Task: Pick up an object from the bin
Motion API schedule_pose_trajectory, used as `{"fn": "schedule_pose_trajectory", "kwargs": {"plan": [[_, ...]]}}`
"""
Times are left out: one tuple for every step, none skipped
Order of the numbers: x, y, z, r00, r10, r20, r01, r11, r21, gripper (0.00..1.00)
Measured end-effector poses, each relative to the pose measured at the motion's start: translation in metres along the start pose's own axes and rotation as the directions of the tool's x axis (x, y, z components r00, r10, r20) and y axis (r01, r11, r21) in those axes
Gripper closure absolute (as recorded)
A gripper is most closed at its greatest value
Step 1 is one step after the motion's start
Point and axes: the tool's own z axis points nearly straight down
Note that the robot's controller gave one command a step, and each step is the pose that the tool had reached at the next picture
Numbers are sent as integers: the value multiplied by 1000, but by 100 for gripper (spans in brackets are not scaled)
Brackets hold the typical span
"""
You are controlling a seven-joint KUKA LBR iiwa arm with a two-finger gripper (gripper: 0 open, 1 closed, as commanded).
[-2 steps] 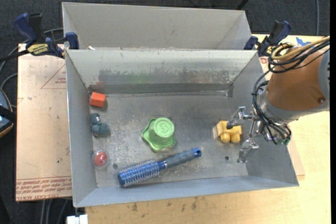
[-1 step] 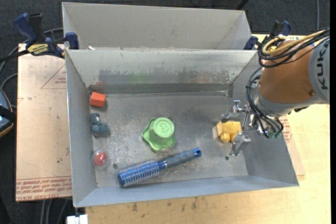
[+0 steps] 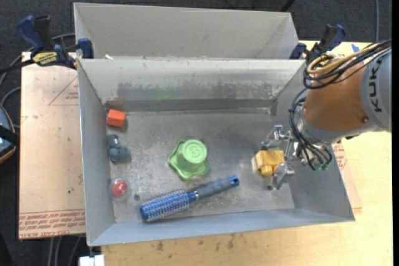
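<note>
- The hand [image 3: 273, 159] is low over the floor of the grey metal bin [image 3: 187, 81], at about 3 o'clock of the floor, with the arm's orange-covered wrist behind it towards 3.
- Its two fingers [image 3: 277, 134] are spread wide, one towards 12 and one towards 6, and a small yellow thing [image 3: 266, 163] lies between them (blocky, its exact kind too small to tell).
- Neither finger is clearly pressed against the yellow thing, so the hand is open around it and not gripping.
- A green cup [image 3: 189, 159], mouth down, stands near the middle of the floor, well apart from the hand at its 9 o'clock.
- A blue hairbrush [image 3: 186, 198] lies slanted along the 6 o'clock side, its handle tip near the hand.
- At the 9 o'clock wall are an orange block [image 3: 116, 118], a grey-blue lump [image 3: 117, 151] and a small red ball [image 3: 118, 187].
</note>
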Motion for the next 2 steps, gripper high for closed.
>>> {"fn": "schedule_pose_trajectory", "kwargs": {"plan": [[1, 0, 3, 1000, 0, -4, 0, 1000, -1, 100], [-9, -17, -132, 977, -212, 4, 212, 977, 3, 100]]}}
